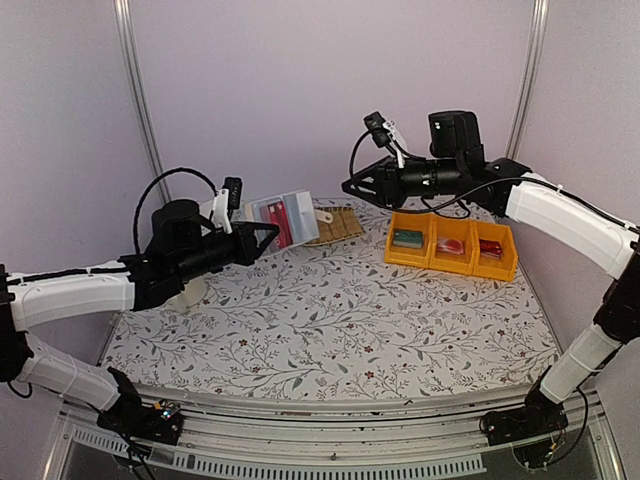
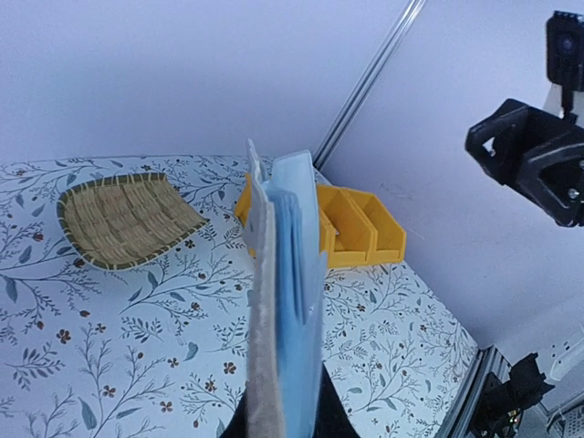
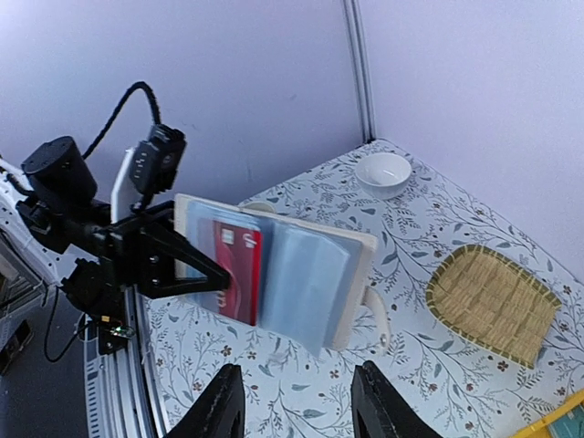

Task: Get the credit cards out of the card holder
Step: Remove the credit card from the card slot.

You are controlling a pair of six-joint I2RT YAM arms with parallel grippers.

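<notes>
My left gripper (image 1: 262, 238) is shut on the left edge of the card holder (image 1: 283, 220) and holds it open, upright, in the air above the table. In the right wrist view the card holder (image 3: 301, 274) faces me, with a red-pink credit card (image 3: 233, 269) in a left pocket and bluish glossy pockets on the right; I cannot tell a light blue card from the plastic. The left wrist view shows the holder (image 2: 283, 301) edge-on between my left gripper (image 2: 283, 415). My right gripper (image 1: 348, 185) is open and empty (image 3: 297, 411), in the air a little right of the holder.
A woven straw tray (image 1: 335, 225) lies at the back of the table, also in the left wrist view (image 2: 123, 219). Yellow bins (image 1: 452, 247) with small items stand at the back right. A white bowl (image 3: 383, 173) sits under the left arm.
</notes>
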